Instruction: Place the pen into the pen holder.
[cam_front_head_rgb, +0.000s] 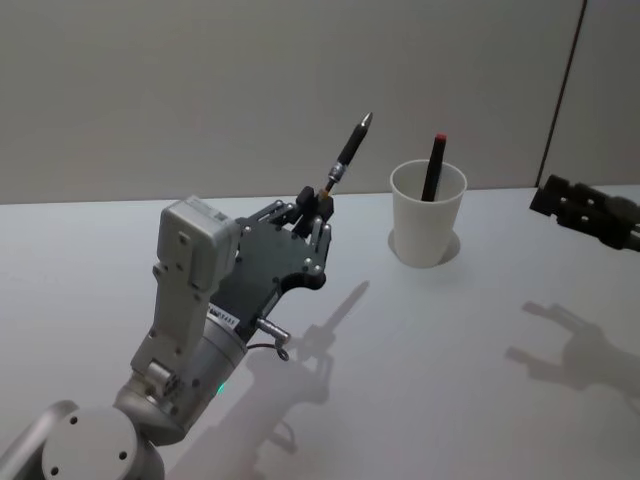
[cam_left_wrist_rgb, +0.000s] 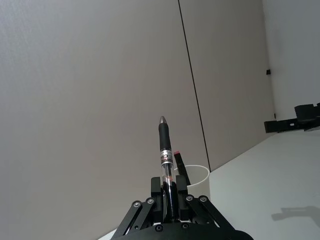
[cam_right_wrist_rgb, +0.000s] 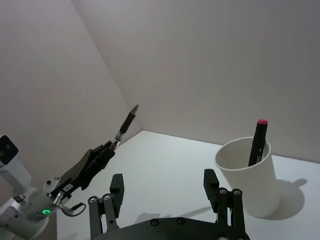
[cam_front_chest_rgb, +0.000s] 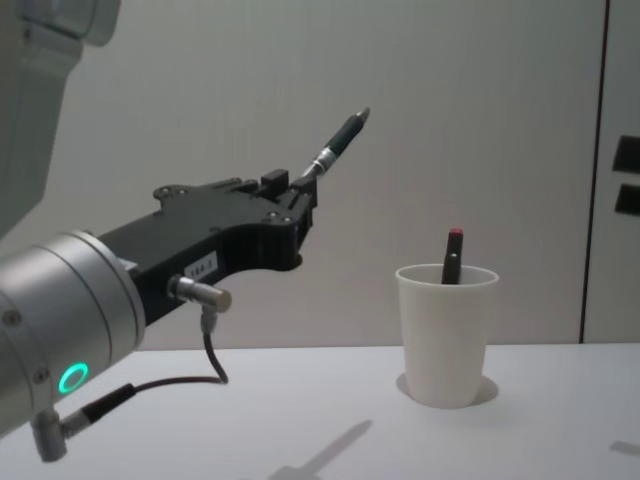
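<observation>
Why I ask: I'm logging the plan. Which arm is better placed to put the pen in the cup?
Left. The left gripper holds the pen, raised to the left of the cup; the right gripper hangs open and empty.

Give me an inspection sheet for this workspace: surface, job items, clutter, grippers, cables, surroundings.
Surface: white table, smooth, arm shadows on it.
Job's things: pen held in the air, tip raised, left of the pen holder, which stands upright on the table.
Clutter: red-capped black marker standing in the pen holder.
Grippers: left gripper shut on the pen; right gripper open, empty, at the right.
Cables: short cable at the left wrist.
Surroundings: grey wall panels.
</observation>
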